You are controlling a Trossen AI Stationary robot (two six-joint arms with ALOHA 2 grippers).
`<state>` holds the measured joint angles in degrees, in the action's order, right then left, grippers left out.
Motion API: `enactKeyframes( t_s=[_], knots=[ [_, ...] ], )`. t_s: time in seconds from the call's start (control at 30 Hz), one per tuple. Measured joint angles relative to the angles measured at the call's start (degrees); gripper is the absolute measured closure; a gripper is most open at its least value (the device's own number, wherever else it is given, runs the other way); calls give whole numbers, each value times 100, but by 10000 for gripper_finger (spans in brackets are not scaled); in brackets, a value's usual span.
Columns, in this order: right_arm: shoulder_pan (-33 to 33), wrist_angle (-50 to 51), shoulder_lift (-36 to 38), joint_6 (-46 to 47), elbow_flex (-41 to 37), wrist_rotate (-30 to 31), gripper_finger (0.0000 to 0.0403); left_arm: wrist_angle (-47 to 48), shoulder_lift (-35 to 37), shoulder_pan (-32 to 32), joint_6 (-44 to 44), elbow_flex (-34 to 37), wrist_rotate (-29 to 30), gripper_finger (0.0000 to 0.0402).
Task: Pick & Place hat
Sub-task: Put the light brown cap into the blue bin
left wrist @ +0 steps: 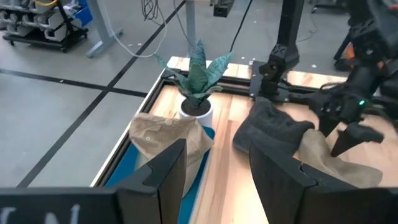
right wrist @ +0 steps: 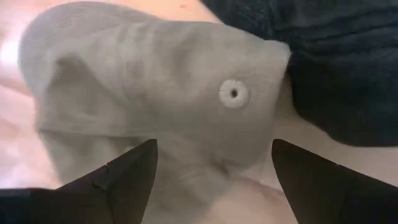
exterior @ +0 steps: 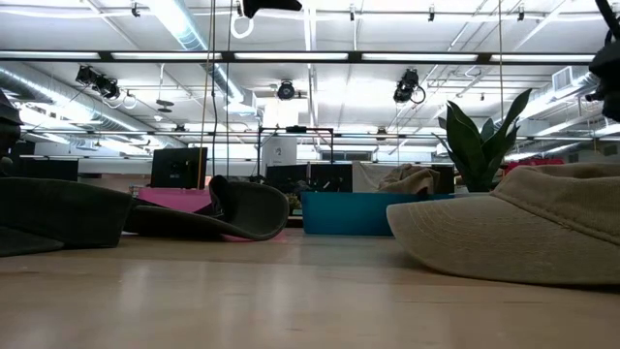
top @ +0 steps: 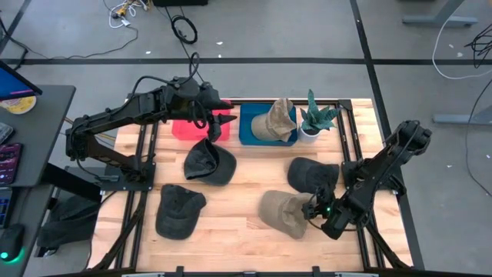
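The right gripper (top: 314,209) hangs low over the near right part of the bench (top: 246,200), just at the edge of the tan cap (top: 283,213). Its fingers (right wrist: 124,174) stand wide apart over the crown of this cap and hold nothing; a stitched eyelet (right wrist: 233,93) of the cap shows between them. A dark grey cap (top: 312,175) lies beside the tan cap, toward the right edge, touching it.

The left gripper (top: 217,123) is above the far edge, over the pink tray (top: 183,128), with its fingers (left wrist: 168,171) open and empty. Next to it, the blue tray (top: 250,132) carries another tan cap (top: 277,121). A small potted plant (top: 315,119) stands just beside the blue tray. Two more dark caps (top: 207,163) (top: 178,210) lie on the left half of the bench.
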<state>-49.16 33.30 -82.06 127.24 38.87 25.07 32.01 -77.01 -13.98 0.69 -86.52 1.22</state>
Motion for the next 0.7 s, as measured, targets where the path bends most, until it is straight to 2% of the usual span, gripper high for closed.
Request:
enactKeyframes(
  t_s=[0.13, 0.23, 0.33, 0.5, 0.53, 0.7],
  knots=[
    [2, -293, -322, 3, -2, -1, 89, -135, 0, 1, -2, 0, -182, 223],
    [6, -590, -411, 0, -2, -1, 111, -190, 0, 7, -12, 0, -197, 223],
    [6, -668, -415, -4, -2, -33, 179, -215, 0, 6, -45, 0, -197, 223],
    [8, -624, -415, -156, -2, -62, 365, -230, 0, 7, -113, 0, -197, 223],
    [10, -643, -415, -218, -2, -64, 379, -234, 0, 7, -153, 0, -197, 223],
    [28, -722, -345, -230, -4, -324, 385, -287, 0, 9, -197, 0, -197, 223]
  ],
)
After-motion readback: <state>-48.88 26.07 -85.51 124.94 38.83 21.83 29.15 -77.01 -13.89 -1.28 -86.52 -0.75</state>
